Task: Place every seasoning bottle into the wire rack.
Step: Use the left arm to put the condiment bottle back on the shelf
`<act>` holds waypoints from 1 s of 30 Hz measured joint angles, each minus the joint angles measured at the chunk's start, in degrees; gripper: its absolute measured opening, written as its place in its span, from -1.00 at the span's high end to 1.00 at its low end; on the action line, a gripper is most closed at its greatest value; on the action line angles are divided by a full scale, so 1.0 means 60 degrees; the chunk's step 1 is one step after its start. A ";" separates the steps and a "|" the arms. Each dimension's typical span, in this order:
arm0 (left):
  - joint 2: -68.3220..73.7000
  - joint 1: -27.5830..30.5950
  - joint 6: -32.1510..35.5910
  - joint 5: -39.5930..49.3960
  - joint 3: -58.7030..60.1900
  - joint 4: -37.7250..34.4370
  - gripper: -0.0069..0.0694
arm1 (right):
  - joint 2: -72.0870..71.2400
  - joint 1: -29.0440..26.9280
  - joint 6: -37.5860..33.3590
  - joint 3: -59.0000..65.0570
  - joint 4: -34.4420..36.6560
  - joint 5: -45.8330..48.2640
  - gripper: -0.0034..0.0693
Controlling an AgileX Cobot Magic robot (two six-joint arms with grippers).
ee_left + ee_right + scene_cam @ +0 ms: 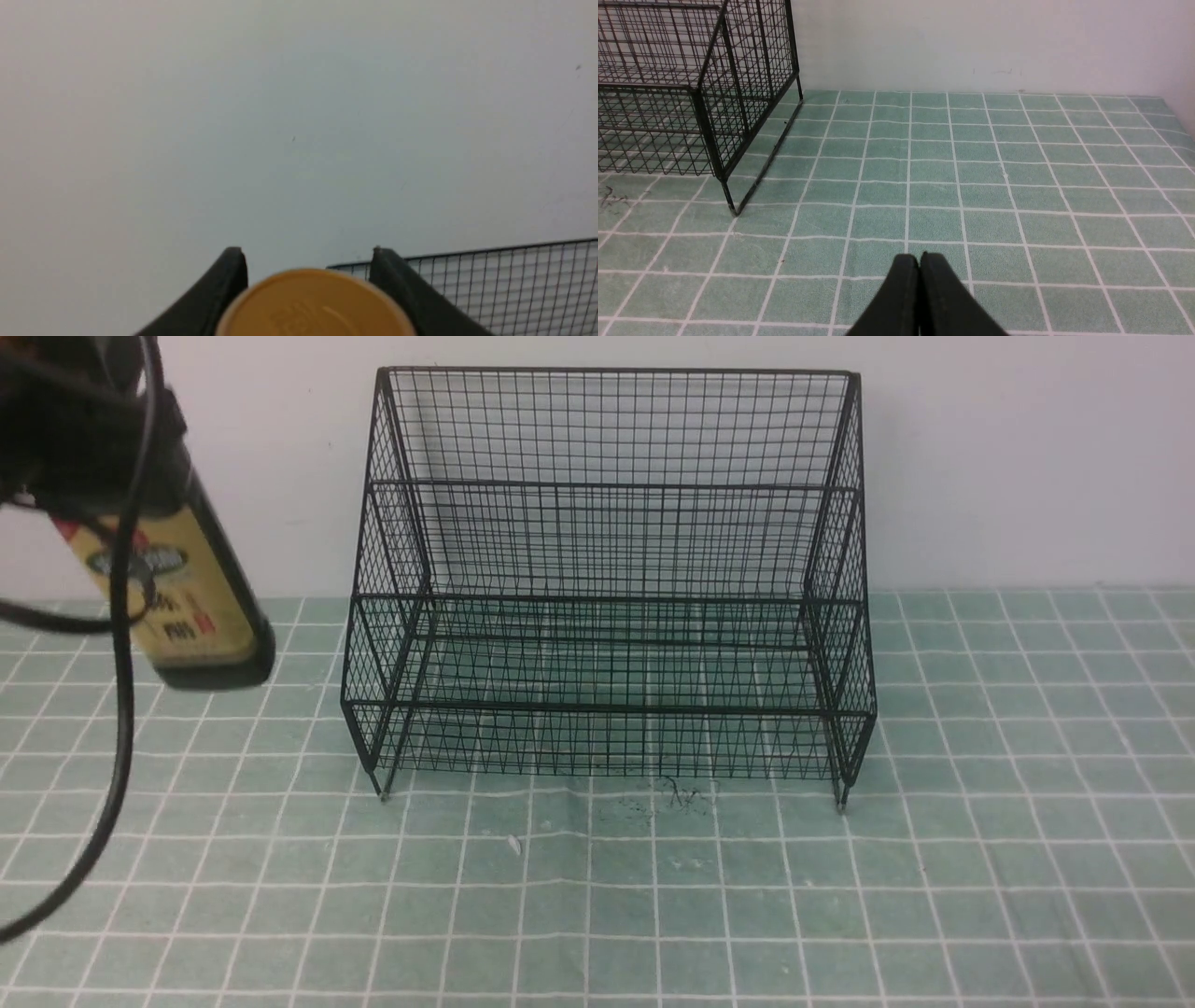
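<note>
1. We hold the tall clear gold-capped seasoning bottle of dark liquid [201, 616] in the left gripper [308, 255], jaws closed on its top, flanking the cap.
2. The bottle hangs tilted above the green-tiled bench [653, 915], left of the large black wire-mesh rack [607, 597].
3. We advise righting it, clearing the front rail, then lowering onto a tier.
4. The right gripper [919, 261] sits closed and empty over the bench.
</note>
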 joint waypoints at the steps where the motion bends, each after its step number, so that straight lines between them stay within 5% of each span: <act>1: 0.0159 -0.0172 -0.0109 0.0000 -0.0212 0.0000 0.01 | 0.0000 0.0000 0.0000 0.0000 0.0000 0.0000 0.95; 11: 0.2423 -0.1557 -0.0242 0.0000 -0.1785 0.0033 0.02 | 0.0000 0.0000 0.0000 0.0000 0.0000 0.0000 0.95; 30: 0.4631 -0.1697 -0.0298 0.0064 -0.2025 0.0033 0.02 | 0.0000 0.0000 0.0140 0.0000 0.0000 0.0000 0.95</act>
